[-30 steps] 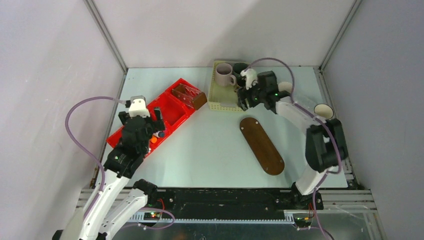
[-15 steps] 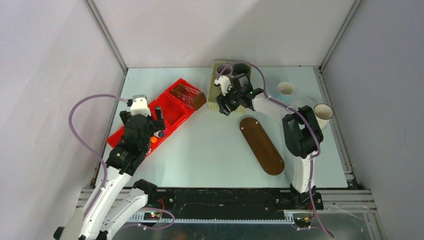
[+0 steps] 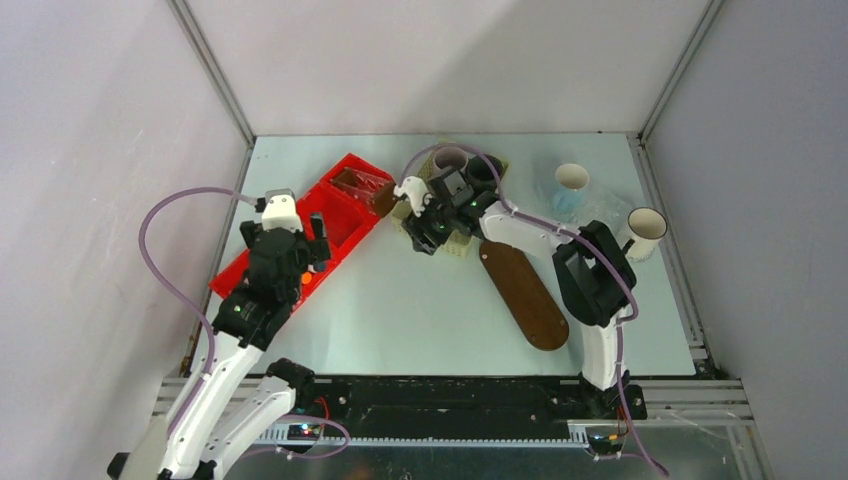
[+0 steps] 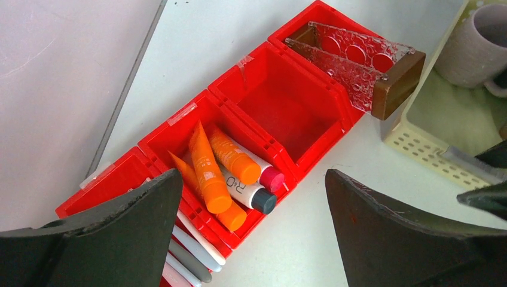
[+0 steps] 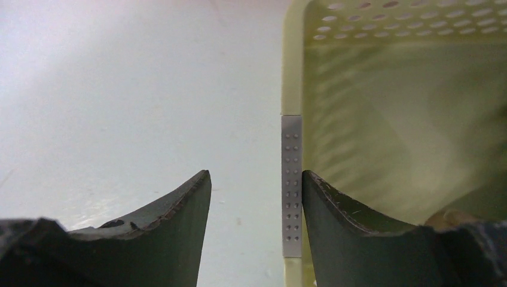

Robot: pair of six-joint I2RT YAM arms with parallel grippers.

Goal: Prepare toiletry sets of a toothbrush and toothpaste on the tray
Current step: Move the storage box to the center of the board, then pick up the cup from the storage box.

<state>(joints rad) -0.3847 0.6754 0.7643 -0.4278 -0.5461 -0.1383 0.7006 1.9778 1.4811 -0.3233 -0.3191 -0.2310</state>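
The toothpaste tubes, several orange (image 4: 206,170) and some white (image 4: 248,191), lie in one compartment of the red bin (image 4: 287,107). Slim white toothbrushes (image 4: 191,251) lie in the compartment beside it. My left gripper (image 4: 251,239) hangs open and empty above them, and it also shows in the top view (image 3: 303,262). The dark brown oval tray (image 3: 523,290) lies bare on the table. The mauve mug (image 3: 450,158) and the dark green mug (image 3: 483,168) stand in the yellow basket (image 3: 458,240). My right gripper (image 5: 257,176) is open, its jaws astride the basket's wall (image 5: 291,149). One finger (image 5: 359,239) is inside, against the wall.
A brown holder with a clear perforated top (image 3: 365,188) sits at the red bin's far end, next to the basket. Two white cups (image 3: 572,178) (image 3: 645,225) stand at the back right. The enclosure walls stand close on the left, back and right.
My right gripper swept left from the basket's right side to its left near corner. The basket turned and slid left toward the brown holder. The left arm barely moved.
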